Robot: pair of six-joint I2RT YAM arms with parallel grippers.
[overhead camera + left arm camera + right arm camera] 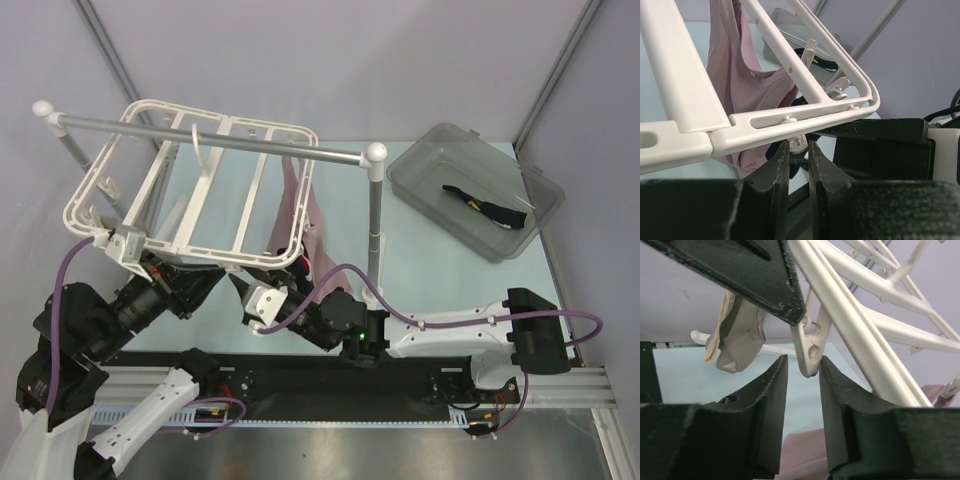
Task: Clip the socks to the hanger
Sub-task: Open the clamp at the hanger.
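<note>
Hung on silver metal rail, back left: white plastic rectangular drying frame, pink cloth under its right side. Right, on desk: clear plastic bin holding dark sock.

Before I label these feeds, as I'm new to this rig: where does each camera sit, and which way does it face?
Top external: above and behind, facing down on the white hanger and sock; both arms show.
Left wrist: under the hanger's edge, facing up at the pink cloth; left hand shows.
Right wrist: facing up at a hanger clip; right hand shows.
Shared: the hanger, in all.
</note>
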